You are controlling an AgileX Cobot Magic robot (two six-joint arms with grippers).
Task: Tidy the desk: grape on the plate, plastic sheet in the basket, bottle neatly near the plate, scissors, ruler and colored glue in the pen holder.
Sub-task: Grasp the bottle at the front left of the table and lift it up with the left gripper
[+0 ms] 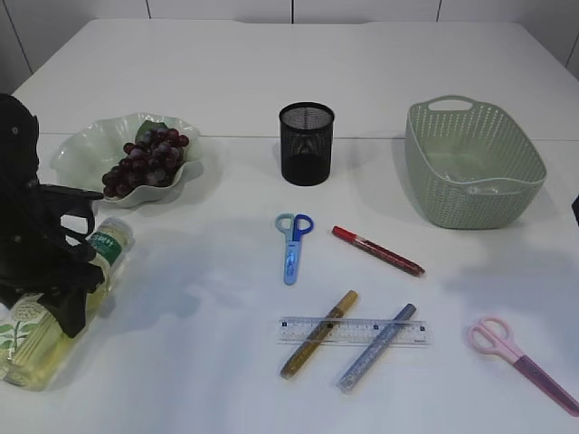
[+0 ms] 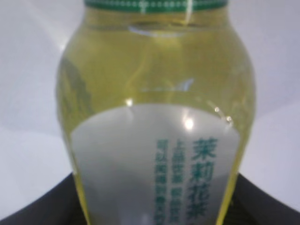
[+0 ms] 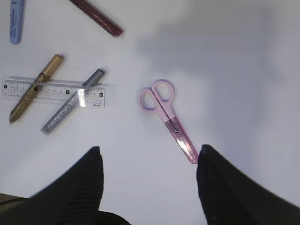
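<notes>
A bottle (image 1: 45, 334) of yellow tea lies at the front left, near the plate (image 1: 81, 149) that holds the grapes (image 1: 145, 163). My left gripper (image 1: 68, 289) is shut on the bottle (image 2: 154, 117), which fills the left wrist view. My right gripper (image 3: 147, 157) is open and empty above the table, just in front of the pink scissors (image 3: 166, 112). Blue scissors (image 1: 292, 242), a red glue pen (image 1: 377, 250), a gold glue pen (image 1: 318, 334), a silver glue pen (image 1: 376, 347) and a clear ruler (image 1: 353, 331) lie mid-table. The black mesh pen holder (image 1: 307, 145) stands behind them.
A green basket (image 1: 425, 154) stands at the back right; something clear seems to lie inside it. The pink scissors (image 1: 520, 362) lie at the front right. The gold and silver glue pens lie under the ruler.
</notes>
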